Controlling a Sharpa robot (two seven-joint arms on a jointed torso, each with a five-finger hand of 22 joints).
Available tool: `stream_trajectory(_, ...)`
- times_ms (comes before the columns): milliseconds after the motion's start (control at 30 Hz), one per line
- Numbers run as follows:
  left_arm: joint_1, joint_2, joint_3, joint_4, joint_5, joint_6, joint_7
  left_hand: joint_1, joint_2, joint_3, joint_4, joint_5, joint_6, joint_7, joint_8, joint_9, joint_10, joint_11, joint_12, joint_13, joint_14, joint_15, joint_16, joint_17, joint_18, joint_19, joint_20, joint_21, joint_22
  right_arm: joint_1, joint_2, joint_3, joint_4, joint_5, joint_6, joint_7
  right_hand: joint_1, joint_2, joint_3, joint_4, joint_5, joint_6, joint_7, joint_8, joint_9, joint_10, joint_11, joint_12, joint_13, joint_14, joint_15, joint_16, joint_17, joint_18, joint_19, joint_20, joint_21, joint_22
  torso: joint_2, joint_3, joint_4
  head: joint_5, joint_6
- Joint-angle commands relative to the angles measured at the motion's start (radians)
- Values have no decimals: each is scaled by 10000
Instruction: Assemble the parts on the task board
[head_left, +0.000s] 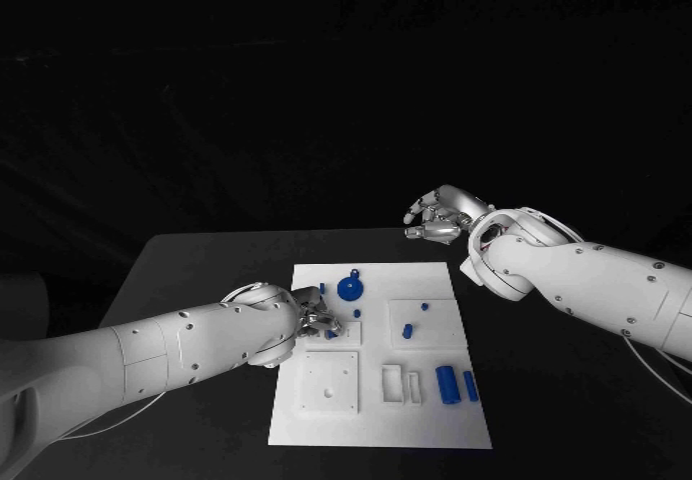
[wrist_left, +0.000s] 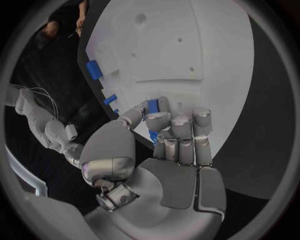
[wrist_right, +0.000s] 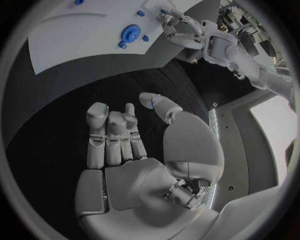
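Blue part (wrist_left: 152, 106) pinched between thumb and fingers of left hand (head_left: 313, 318), low over left-middle of white task board (head_left: 433, 425); looks like mid-placement of that piece into a board recess, seating not confirmed; right hand (head_left: 440, 215) parked off the board's far corner above black table (head_left: 202, 260), fingers loosely curled, holding nothing; other blue parts on board: round knob (head_left: 352, 289) far side, cylinders (head_left: 449, 384) near right; next likely needs alignment over the socket, straight press down, then release.
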Motion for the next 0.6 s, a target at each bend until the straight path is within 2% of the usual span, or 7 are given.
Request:
stream_trajectory(33,-166,73,-101,64,44,706,-124,33,-124,-8,128,-382,909,-638,30,14,-508,-409,73,-27,42,-513,69,-25,135,-82,-1238,32,115,0,5,4,-2,-27,136,72,40,23,6,-45,41,70,69,-56,10,-40,-9,32,-11,-65,-34,-36,-14,851,12,-54,-68,147,-1,-3,-6,1,11)
stream_trajectory(267,-166,78,-102,62,44,729,-119,10,-196,-24,271,-699,904,-638,41,0,-517,-414,99,-57,35,-517,89,-49,141,-92,-1238,33,118,-4,9,4,-2,-41,158,67,84,34,14,-88,58,69,67,-61,15,-42,-11,40,-17,-65,-36,-36,-13,851,13,-57,-69,149,0,6,-1,-9,18)
stream_trajectory(600,-166,83,-99,12,44,657,-110,36,-195,-10,359,-885,899,-640,50,-10,-526,-418,119,-79,26,-522,102,-68,152,-98,-1242,34,120,-6,9,4,-5,-45,154,66,86,34,10,-97,57,72,68,-61,17,-42,-10,42,-20,-64,-36,-36,-13,851,14,-56,-69,150,2,0,-10,-9,46)
